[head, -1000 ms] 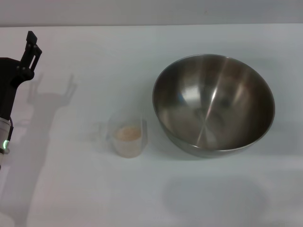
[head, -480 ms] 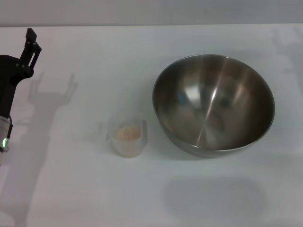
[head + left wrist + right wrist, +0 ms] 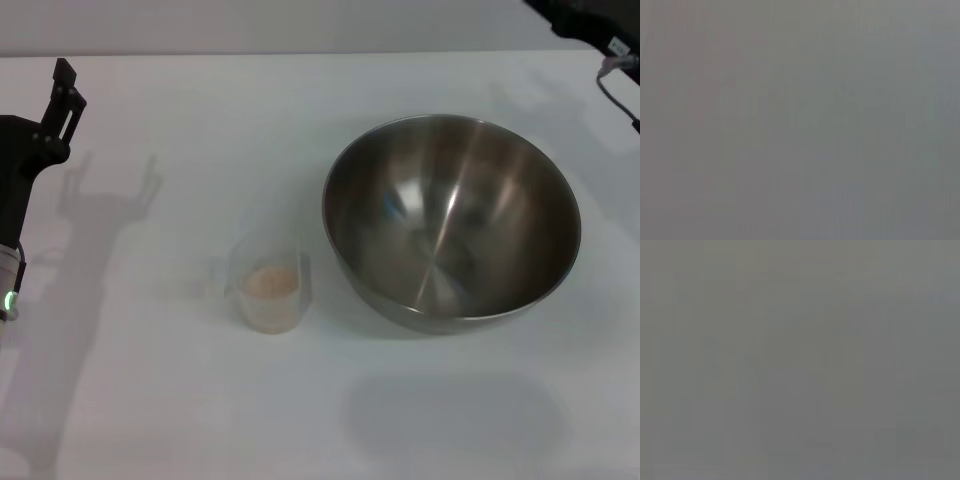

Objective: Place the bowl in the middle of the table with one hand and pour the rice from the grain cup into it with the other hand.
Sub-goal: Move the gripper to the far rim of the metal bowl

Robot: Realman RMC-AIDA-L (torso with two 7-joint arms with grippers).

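Observation:
The stainless-steel bowl [image 3: 451, 222] stands empty on the white table [image 3: 150, 400], right of the middle. The clear grain cup [image 3: 268, 283] stands just to its left with rice [image 3: 270, 281] in its bottom and its handle pointing left. My left gripper [image 3: 62, 95] hangs over the table's far left, well away from the cup; its shadow shows two prongs spread apart. A dark part of my right arm [image 3: 590, 22] shows at the top right corner, beyond the bowl; its fingers are out of view. Both wrist views show only plain grey.
The table's far edge [image 3: 300, 53] runs along the top of the head view. Nothing else stands on the table.
My right arm has come into view at the top right corner. The left gripper has risen slightly. Bowl and cup have not moved.

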